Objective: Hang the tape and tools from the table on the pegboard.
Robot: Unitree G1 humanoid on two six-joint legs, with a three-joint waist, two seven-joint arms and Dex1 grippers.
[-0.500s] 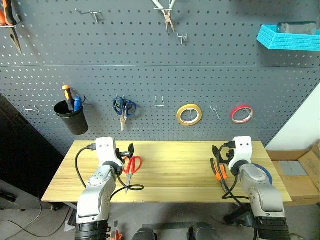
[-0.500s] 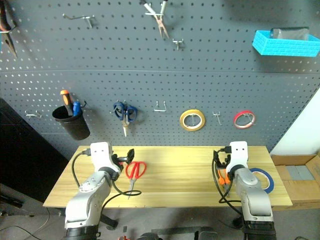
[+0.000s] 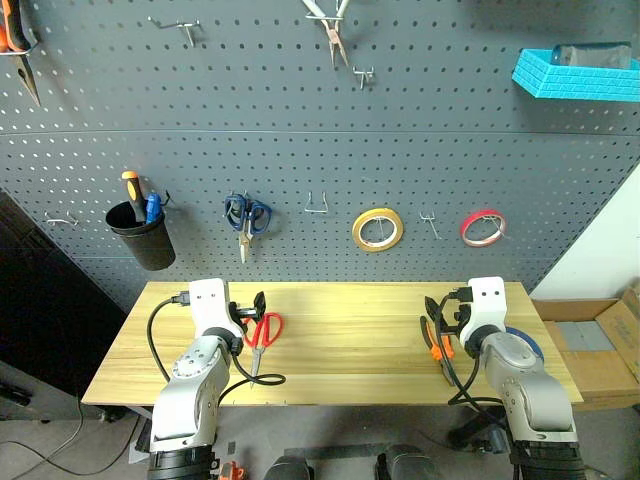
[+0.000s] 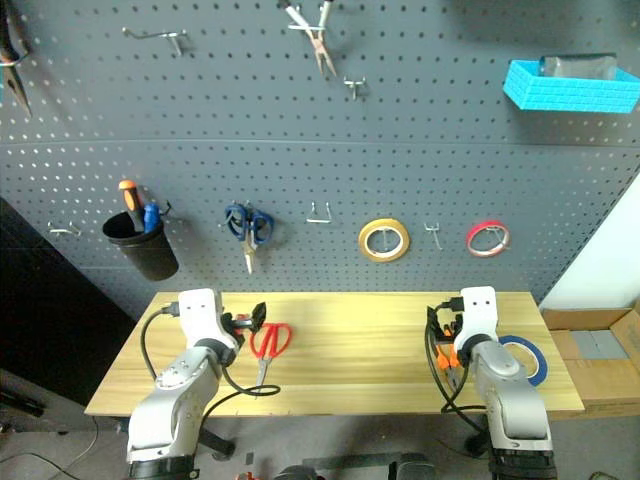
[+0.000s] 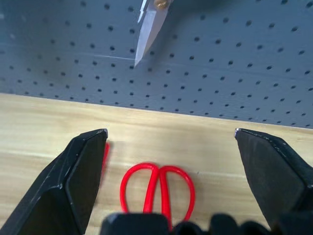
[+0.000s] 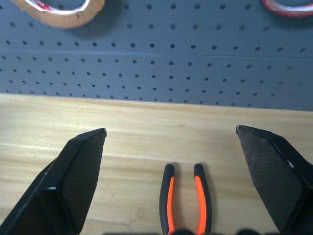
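Progress: no task item hung yet, as far as the views showed. Left to right on the light yellowish wood-plank tabletop: the red-handled scissors lay flat just ahead of the left claw, handle loops toward the dark grey perforated pegboard. That claw stood wide and empty, its black fingers either side of the loops in the wrist view, not touching them. A sliver of red showed beside the left finger; could not tell what it was. The slim red-handled screwdriver could not be located.

Toward the right end, the pliers with orange and black handles lay beside the right claw, also wide and empty. The blue ring of thin tape lay flat near the right edge, partly hidden by the right arm.

All items therefore remained to be hung. Judgement: scissors and pliers were the likely first picks.

Pegboard, left to right: black cup holding screwdrivers, blue-handled scissors, a bare metal hook, yellow tape ring, another bare hook, red tape ring; turquoise bin upper right.

Room: cardboard boxes on the floor to the right.
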